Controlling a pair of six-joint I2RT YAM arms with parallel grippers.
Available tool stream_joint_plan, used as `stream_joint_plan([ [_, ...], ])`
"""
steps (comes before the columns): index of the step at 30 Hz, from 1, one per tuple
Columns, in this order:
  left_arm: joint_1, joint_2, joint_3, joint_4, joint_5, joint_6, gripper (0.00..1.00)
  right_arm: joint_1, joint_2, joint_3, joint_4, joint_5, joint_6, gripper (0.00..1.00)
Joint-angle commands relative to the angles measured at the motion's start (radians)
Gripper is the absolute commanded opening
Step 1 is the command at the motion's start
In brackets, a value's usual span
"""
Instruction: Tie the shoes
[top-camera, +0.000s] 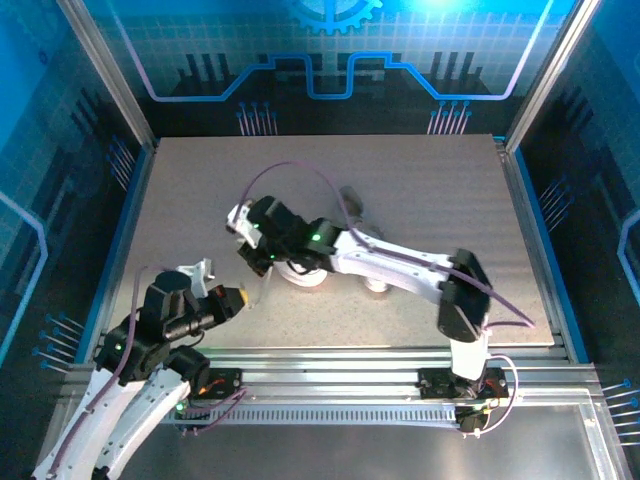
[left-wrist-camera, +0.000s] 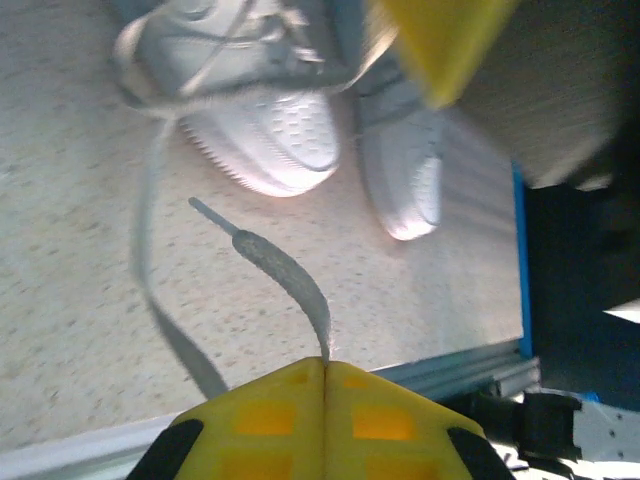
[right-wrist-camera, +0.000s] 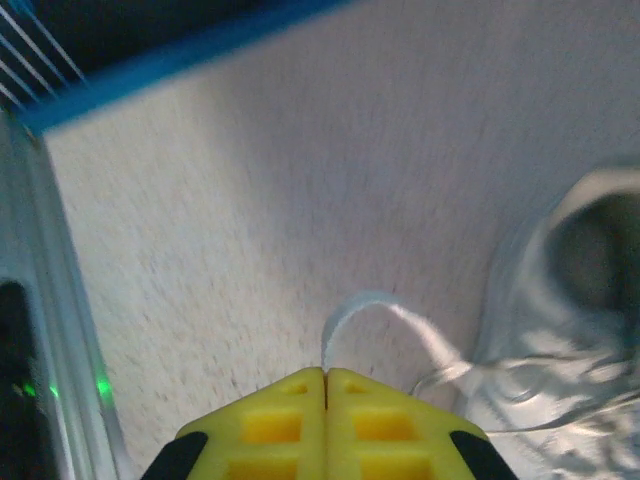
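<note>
Left wrist view has the left gripper (left-wrist-camera: 325, 365) at the bottom edge, its yellow pads (left-wrist-camera: 265, 418) pressed together with no gap and pinching a flat white lace (left-wrist-camera: 288, 272) at the seam. That strip rises from the pads and ends in a thin tip held in the air above the speckled table (left-wrist-camera: 70, 330). A second strand (left-wrist-camera: 145, 250), blurred, curves along the left side up to the shoes (left-wrist-camera: 270, 140), which sit side by side at the top with toes pointing toward the camera. The smaller-looking shoe (left-wrist-camera: 410, 175) lies to the right, near the blue table edge. Seen from the right wrist camera, the right gripper (right-wrist-camera: 326, 375) is likewise fully closed, its pads meeting on a short arch of lace (right-wrist-camera: 385, 305). The arch bends over and runs down to the right, toward a blurred sneaker (right-wrist-camera: 570, 330) whose greyish opening shows at the right edge, with more loose lacing heaped below it. Pale table surface (right-wrist-camera: 250, 180) stretches beyond, ending at a blue border in the upper left. From the top external camera, the left gripper (top-camera: 235, 298) is held well above the near left part of the table. The right arm reaches across from the right so that the right gripper (top-camera: 243, 222) is left of centre. The white shoes (top-camera: 300, 276) lie mostly beneath that arm, near the middle of the table (top-camera: 430, 190).
</note>
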Motion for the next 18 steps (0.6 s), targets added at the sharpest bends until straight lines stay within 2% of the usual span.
stream_joint_plan([
  [1,-0.01,0.034,0.023,0.132,0.133,0.098,0.0,-0.004,-0.056,-0.085,0.099,0.001,0.037,0.0],
  [6,-0.01,0.063,0.063,0.128,0.149,0.14,0.0,-0.004,-0.15,-0.177,0.156,-0.009,0.056,0.0],
  [12,-0.008,0.055,0.065,0.108,0.093,0.159,0.0,-0.006,-0.214,-0.272,0.2,-0.037,0.074,0.0],
  [18,-0.007,0.122,0.042,0.167,0.123,0.223,0.0,-0.012,-0.268,-0.363,0.232,-0.044,0.099,0.0],
])
